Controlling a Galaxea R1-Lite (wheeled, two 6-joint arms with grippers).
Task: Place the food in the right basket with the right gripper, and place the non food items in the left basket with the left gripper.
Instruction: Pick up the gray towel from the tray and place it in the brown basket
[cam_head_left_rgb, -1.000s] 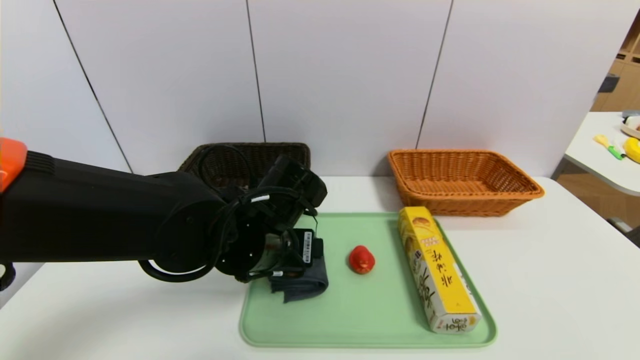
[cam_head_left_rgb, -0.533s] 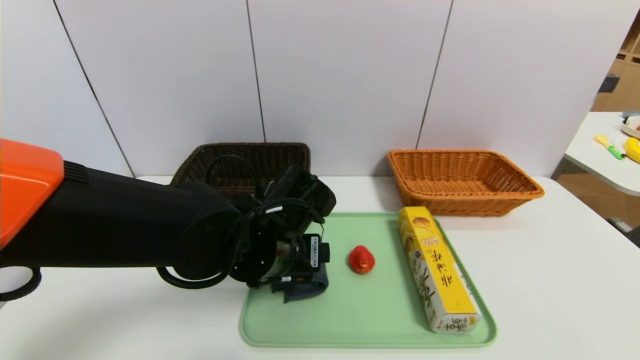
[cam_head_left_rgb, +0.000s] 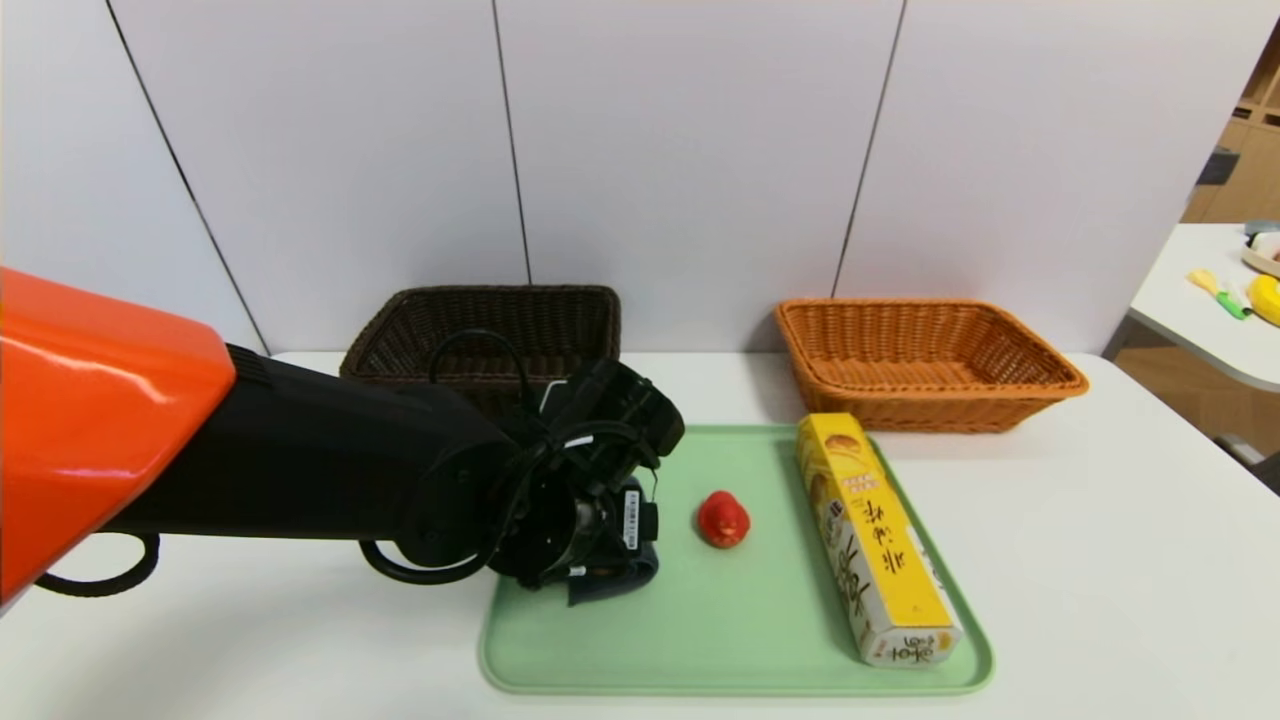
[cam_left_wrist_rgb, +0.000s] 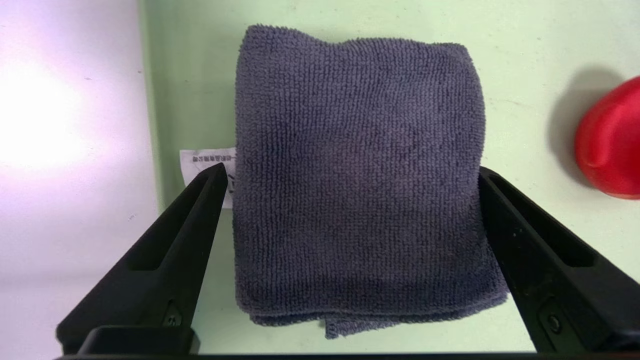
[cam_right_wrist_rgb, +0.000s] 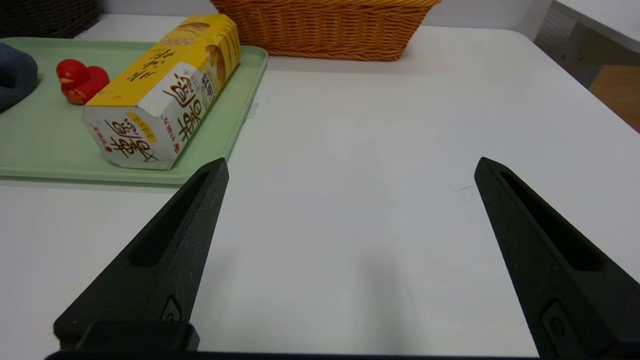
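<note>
The non food items lie on a green tray (cam_head_left_rgb: 740, 620): a folded dark grey-blue cloth (cam_left_wrist_rgb: 357, 175) with a white tag, and a red duck toy (cam_head_left_rgb: 723, 519). My left gripper (cam_left_wrist_rgb: 351, 170) is open and low over the tray, one finger on each side of the cloth. In the head view the wrist covers most of the cloth (cam_head_left_rgb: 612, 580). The food, a long yellow carton (cam_head_left_rgb: 875, 540), lies along the tray's right side. The dark brown left basket (cam_head_left_rgb: 390, 335) and the orange right basket (cam_head_left_rgb: 950, 410) stand behind. My right gripper (cam_right_wrist_rgb: 351, 162) hangs open over bare table, right of the tray.
The white table (cam_head_left_rgb: 1100, 560) carries the tray in the middle. Both baskets stand against the back wall. A second white table (cam_head_left_rgb: 1200, 310) with small coloured objects stands at the far right.
My left arm has reached further right and come down over the cloth, which now shows less in the head view. The duck and carton have not moved.
</note>
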